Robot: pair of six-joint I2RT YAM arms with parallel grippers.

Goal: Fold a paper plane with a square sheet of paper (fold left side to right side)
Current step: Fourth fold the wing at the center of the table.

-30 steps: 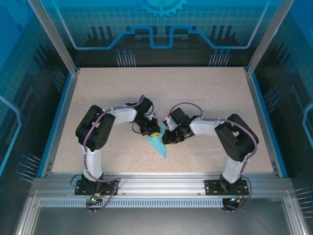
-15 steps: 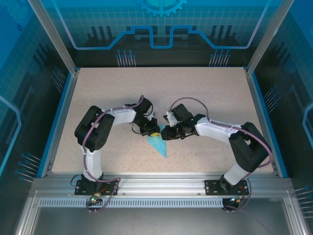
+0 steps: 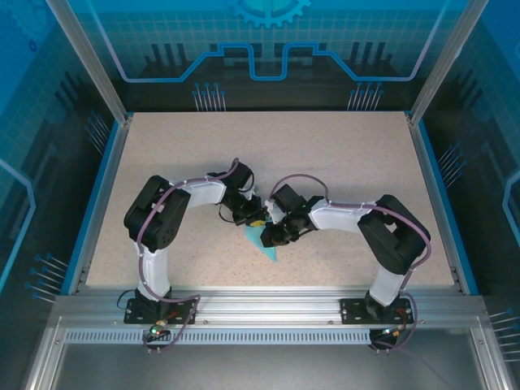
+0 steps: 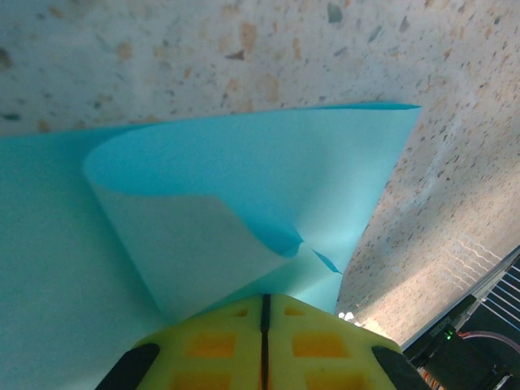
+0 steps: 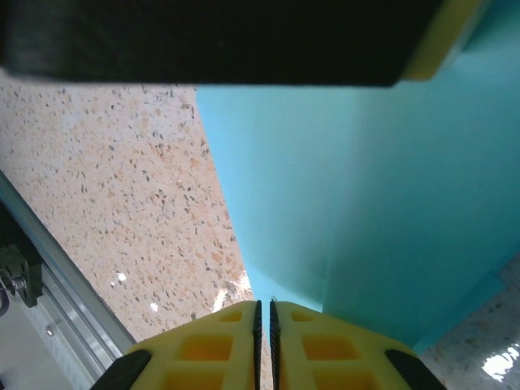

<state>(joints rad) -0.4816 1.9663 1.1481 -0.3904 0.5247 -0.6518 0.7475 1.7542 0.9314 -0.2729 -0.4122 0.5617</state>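
Note:
The light-blue sheet of paper (image 3: 268, 250) lies at mid-table, folded into a narrow shape with its point toward the near edge. My left gripper (image 3: 255, 219) sits at its far end. In the left wrist view the yellow fingers (image 4: 211, 341) are shut, and a curled flap of the paper (image 4: 244, 162) runs in to the gripper's tip (image 4: 265, 296). My right gripper (image 3: 266, 237) is at the paper's right edge, just near of the left one. In the right wrist view the paper's edge (image 5: 366, 187) enters the hairline gap at this gripper's tip (image 5: 263, 303).
The speckled beige tabletop (image 3: 341, 154) stretches wide on all sides. Blue rails (image 3: 96, 203) border the left and right sides, and an aluminium frame (image 3: 268, 299) runs along the near edge. The left gripper's black body (image 5: 219, 41) is just to the left of the right gripper.
My right gripper swung toward the near edge and left, onto the paper's right edge, and its jaws narrowed. The left gripper and the paper stayed in place.

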